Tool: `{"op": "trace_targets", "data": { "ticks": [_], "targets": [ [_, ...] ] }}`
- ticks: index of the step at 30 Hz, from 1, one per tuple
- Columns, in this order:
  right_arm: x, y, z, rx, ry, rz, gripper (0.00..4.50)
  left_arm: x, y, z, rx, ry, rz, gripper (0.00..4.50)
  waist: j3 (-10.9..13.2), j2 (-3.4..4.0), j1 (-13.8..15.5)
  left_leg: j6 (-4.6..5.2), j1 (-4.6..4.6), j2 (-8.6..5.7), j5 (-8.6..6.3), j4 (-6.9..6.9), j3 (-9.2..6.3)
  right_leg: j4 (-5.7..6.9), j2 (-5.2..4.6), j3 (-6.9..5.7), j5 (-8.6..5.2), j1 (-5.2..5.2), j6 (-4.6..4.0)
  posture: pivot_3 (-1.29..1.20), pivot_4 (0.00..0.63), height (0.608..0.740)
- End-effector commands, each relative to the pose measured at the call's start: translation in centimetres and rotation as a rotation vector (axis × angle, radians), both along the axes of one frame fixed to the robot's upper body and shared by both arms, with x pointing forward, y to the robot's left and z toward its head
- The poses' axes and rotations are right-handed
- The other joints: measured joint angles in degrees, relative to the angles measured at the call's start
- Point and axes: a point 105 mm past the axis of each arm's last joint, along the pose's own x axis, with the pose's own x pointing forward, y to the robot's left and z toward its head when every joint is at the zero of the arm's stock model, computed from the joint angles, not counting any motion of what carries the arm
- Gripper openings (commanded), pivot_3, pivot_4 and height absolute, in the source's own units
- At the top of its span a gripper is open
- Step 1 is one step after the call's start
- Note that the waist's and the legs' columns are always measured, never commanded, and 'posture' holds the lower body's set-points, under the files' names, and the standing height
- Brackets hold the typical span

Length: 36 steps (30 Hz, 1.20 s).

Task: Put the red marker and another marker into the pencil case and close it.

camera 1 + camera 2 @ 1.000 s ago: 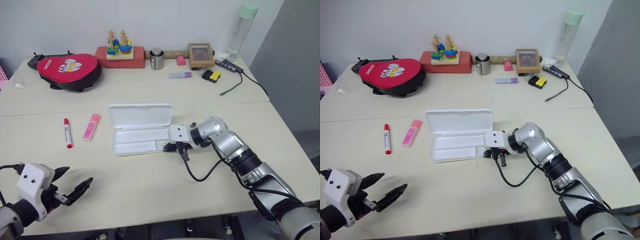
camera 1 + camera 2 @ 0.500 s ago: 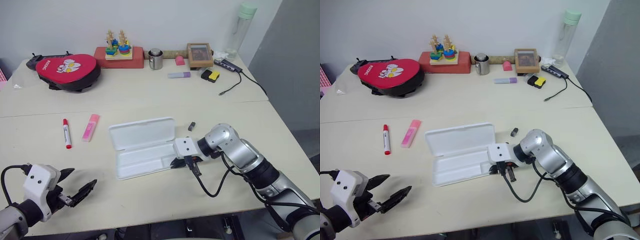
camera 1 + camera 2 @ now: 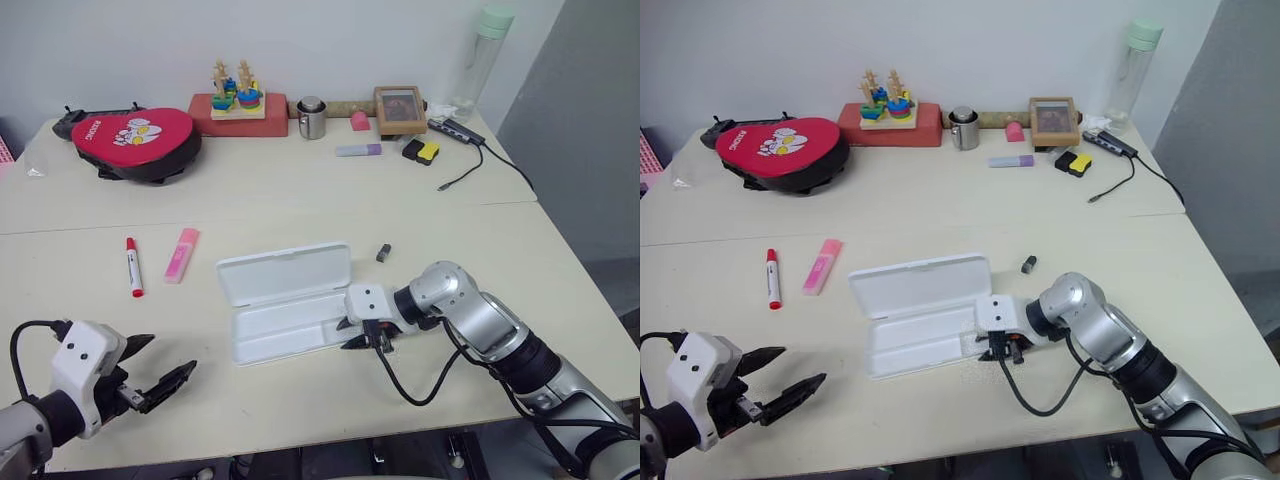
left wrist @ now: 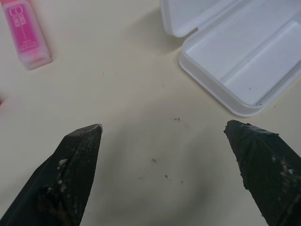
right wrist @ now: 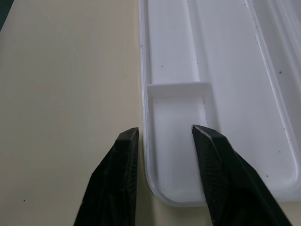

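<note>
straddling the near right corner wall of the open pencil case [image 5: 221, 84], the right gripper [image 5: 164, 136] had its jaws partly apart, one finger outside, one over the tray, gripping nothing. the left gripper [image 4: 164, 136] stood wide open and empty above bare table [image 3: 300, 400]. the red marker [image 3: 132, 266] and pink highlighter [image 3: 181, 254] lay side by side, well left of the case.

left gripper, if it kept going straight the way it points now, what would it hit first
Most likely bare table. The left gripper, fingers wide open, aims down at the empty patch between the pink highlighter and the open pencil case. Further along that line the case's near corner could come first, but depth is unclear.
</note>
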Motion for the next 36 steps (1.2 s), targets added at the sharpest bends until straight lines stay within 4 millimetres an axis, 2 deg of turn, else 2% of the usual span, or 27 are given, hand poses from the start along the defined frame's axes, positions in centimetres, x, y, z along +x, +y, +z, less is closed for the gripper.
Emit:
{"op": "trace_targets", "data": {
  "ticks": [1, 4, 7, 10, 12, 15, 21, 25, 27, 28, 31, 32, 36],
  "targets": [
    [0.3, -1.6, 2.5, 0.045, -0.023, -0.014, 1.88, 0.4, -1.0, 1.1, 0.035, -0.037, -0.049, 4.50, 0.0, 0.00, 0.0, 0.00, -0.01, 0.00, 0.00, 0.00, 0.00, -0.01, 0.00, 0.00, 0.00, 0.00, 0.00, 0.00, 0.150, 0.740],
    [-0.2, -2.2, 4.4, 0.132, 0.024, -0.009, 1.88, 0.6, -1.0, 1.4, 0.018, -0.053, -0.031, 4.50, 0.0, 0.00, 0.1, 0.00, -0.06, -0.01, 0.00, 0.00, 0.00, -0.04, -0.01, 0.00, 0.01, -0.02, 0.02, 0.00, 0.150, 0.740],
    [-0.1, -2.8, 5.0, 0.178, 0.067, -0.052, 1.88, 0.9, -0.1, 1.4, 0.057, -0.080, 0.020, 4.50, 0.0, -0.01, 0.1, 0.00, 0.00, 0.00, 0.00, -0.01, -0.03, 0.00, 0.00, -0.02, 0.01, 0.00, 0.01, 0.00, 0.150, 0.740],
    [-0.7, -3.9, 6.5, 0.226, 0.116, -0.061, 1.88, 3.1, 3.4, 2.5, 0.125, -0.187, 0.252, 4.50, 0.0, 0.05, 0.1, 0.00, 0.01, -0.01, 0.00, 0.00, -0.01, 0.02, 0.00, 0.00, 0.01, 0.01, 0.01, 0.00, 0.150, 0.740],
    [-0.7, -3.7, 7.6, 0.278, 0.134, -0.072, 1.88, 3.8, 4.7, 3.0, 0.151, -0.229, 0.344, 4.50, 0.0, 0.03, 0.4, 0.01, 0.00, -0.01, 0.01, 0.04, -0.05, 0.03, 0.01, -0.02, 0.02, 0.03, 0.02, 0.00, 0.150, 0.740],
    [0.0, -3.0, 8.9, 0.343, 0.104, -0.095, 1.88, 4.5, 5.7, 3.4, 0.130, -0.257, 0.431, 4.50, 0.0, 0.01, 0.1, 0.01, 0.01, -0.01, 0.01, 0.05, -0.02, 0.03, 0.01, 0.01, 0.18, 0.04, 0.28, 0.00, 0.150, 0.740],
    [0.6, -2.1, 10.4, 0.422, 0.101, -0.114, 1.88, 5.7, 6.4, 3.9, 0.106, -0.281, 0.512, 4.50, 0.0, 0.00, 0.2, 0.01, -0.04, -0.01, 0.01, 0.00, -0.06, 0.01, 0.01, -0.03, 0.24, 0.00, 0.39, 0.00, 0.150, 0.740],
    [0.7, -2.1, 11.0, 0.448, 0.100, -0.114, 2.55, 6.6, 7.2, 3.8, 0.102, -0.269, 0.608, 4.50, 0.0, 0.00, 0.3, 0.01, -0.06, -0.02, 0.00, 0.02, -0.05, -0.01, 0.01, -0.02, 0.25, 0.00, 0.40, 0.00, 0.150, 0.740],
    [0.8, -2.1, 11.2, 0.450, 0.088, -0.119, 3.16, 6.9, 7.2, 3.6, 0.103, -0.255, 0.623, 4.50, 0.0, -0.01, 0.3, 0.01, -0.05, -0.03, 0.01, 0.03, -0.05, 0.01, 0.01, -0.01, 0.27, 0.01, 0.44, 0.00, 0.150, 0.740],
    [0.8, -2.1, 11.2, 0.450, 0.075, -0.119, 3.24, 7.1, 7.3, 3.5, 0.107, -0.253, 0.632, 4.50, 0.0, -0.01, 0.3, 0.01, -0.05, -0.03, 0.01, 0.04, -0.06, 0.01, 0.01, -0.01, 0.27, 0.01, 0.44, 0.00, 0.150, 0.740],
    [0.9, -2.0, 11.3, 0.455, 0.052, -0.120, 4.13, 7.5, 7.2, 3.4, 0.105, -0.247, 0.635, 4.50, 0.0, -0.01, 0.3, 0.01, -0.05, -0.02, 0.01, 0.03, -0.07, 0.00, 0.01, -0.02, 0.27, 0.00, 0.44, 0.00, 0.150, 0.740],
    [1.2, -1.9, 11.6, 0.485, 0.043, -0.139, 4.29, 7.9, 7.3, 3.2, 0.097, -0.240, 0.645, 4.50, 0.0, -0.01, 0.3, 0.01, -0.05, -0.03, 0.01, 0.03, -0.07, 0.00, 0.01, -0.02, 0.27, 0.01, 0.44, 0.00, 0.150, 0.740],
    [1.6, -1.6, 12.2, 0.554, 0.029, -0.182, 4.29, 9.2, 7.6, 2.7, 0.085, -0.216, 0.656, 4.50, 0.0, -0.01, 0.4, 0.01, -0.05, -0.03, 0.01, 0.03, -0.11, 0.04, 0.02, -0.05, 0.28, 0.01, 0.44, 0.00, 0.150, 0.740]
  ]
}}
